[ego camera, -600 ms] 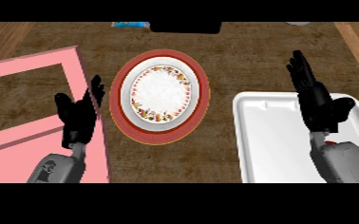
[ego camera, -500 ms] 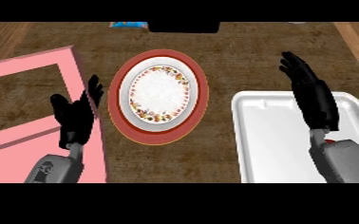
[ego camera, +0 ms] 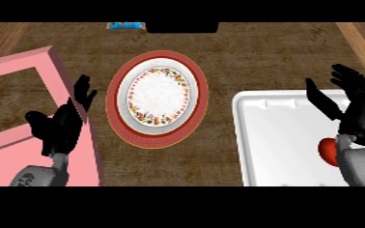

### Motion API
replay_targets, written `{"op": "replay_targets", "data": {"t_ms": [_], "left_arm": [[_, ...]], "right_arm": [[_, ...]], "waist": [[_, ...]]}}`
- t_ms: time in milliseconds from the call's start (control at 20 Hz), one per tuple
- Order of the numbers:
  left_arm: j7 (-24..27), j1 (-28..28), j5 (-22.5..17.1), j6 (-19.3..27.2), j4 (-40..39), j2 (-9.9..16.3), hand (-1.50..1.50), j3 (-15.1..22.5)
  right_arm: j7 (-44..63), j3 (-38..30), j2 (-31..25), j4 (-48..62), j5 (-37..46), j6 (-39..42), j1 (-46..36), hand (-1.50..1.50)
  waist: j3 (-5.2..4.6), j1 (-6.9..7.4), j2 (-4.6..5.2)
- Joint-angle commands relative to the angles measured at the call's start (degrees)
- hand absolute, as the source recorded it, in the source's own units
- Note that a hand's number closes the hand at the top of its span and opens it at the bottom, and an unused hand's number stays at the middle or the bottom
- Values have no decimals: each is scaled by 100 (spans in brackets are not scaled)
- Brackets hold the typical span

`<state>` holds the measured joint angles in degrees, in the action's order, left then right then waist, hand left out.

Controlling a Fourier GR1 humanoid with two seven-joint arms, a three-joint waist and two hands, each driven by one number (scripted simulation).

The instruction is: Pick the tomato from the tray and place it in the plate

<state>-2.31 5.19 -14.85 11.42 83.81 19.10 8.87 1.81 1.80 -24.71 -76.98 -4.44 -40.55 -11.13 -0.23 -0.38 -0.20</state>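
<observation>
**Tomato not yet picked, plate unfilled**

Counter (ego camera: 228, 43): brown wood-grain top, seen from above. Pink board (ego camera: 25, 101) is seen at the left edge. White tray (ego camera: 285, 140) is set at the right, well apart from the plate (ego camera: 158, 96). Plate is placed on a red mat (ego camera: 118, 121) mid-counter; no tomato is seen in it.

Left hand (ego camera: 63, 123) is held spread, fingers up, over the pink board's edge; nothing is gripped. Right hand (ego camera: 341, 100) is held spread above the tray's right side; nothing is gripped.

Tomato (ego camera: 327, 150) is seen in the tray, partly hidden by the right forearm.

Judged progress: nothing done. Grasp, carry and release into the plate are all left.
</observation>
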Motion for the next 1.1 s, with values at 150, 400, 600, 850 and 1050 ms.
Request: {"op": "replay_targets", "data": {"t_ms": [150,400,600,850,1050], "left_arm": [[547,-266,212,-352,-235,288,0,-33],[843,-371,247,-362,-322,234,0,-88],[714,-588,204,-397,4,353,0,-83],[730,-438,195,-432,-144,377,0,-136],[710,-454,196,-482,-76,404,0,-99]], "right_arm": [[-387,703,873,-872,1256,-1763,1066,-150],[585,763,568,-1373,2228,-2320,1664,-150],[1765,660,179,-1876,2954,-1921,2438,-150],[3182,801,-221,-2227,3550,-751,2986,-150],[4377,758,-752,-2572,3679,394,3015,-150]], "waist": [[9,-79,-8],[-3,-99,-1],[-15,-67,-4],[-33,-76,34],[-25,17,51]]}}
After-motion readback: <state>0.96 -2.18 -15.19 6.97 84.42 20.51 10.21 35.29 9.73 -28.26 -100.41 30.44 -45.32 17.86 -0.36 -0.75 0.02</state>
